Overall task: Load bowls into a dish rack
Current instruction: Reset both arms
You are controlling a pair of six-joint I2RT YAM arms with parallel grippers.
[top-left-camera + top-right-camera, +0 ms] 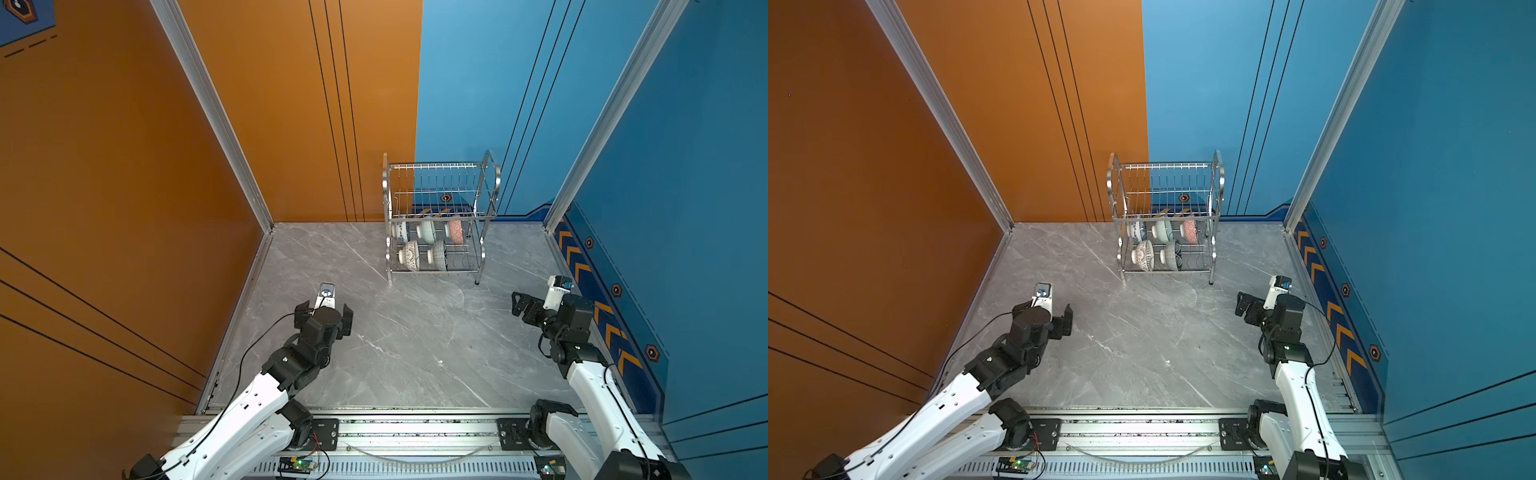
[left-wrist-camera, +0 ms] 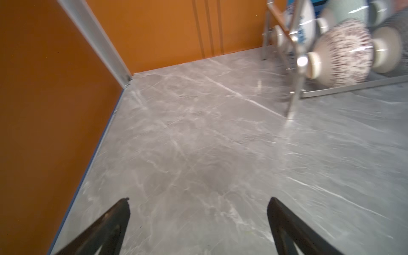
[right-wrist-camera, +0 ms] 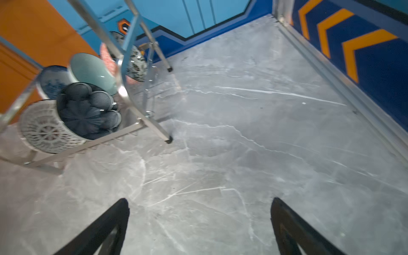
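In both top views the dish rack stands at the far edge of the table. All five bowls sit on edge in its lower tier. The blue-floral bowl, mint bowl and reddish bowl are behind, with the lattice bowl and navy bowl in front. The left jaws and right jaws hang over bare table, well apart from the rack (one to each side).

In the left wrist view the left jaws are spread wide with nothing between them. The rack's corner and the lattice bowl show blurred beyond.

In the right wrist view the right jaws likewise stand wide apart, holding nothing. The navy bowl is nearest in the rack, beside the lattice bowl.
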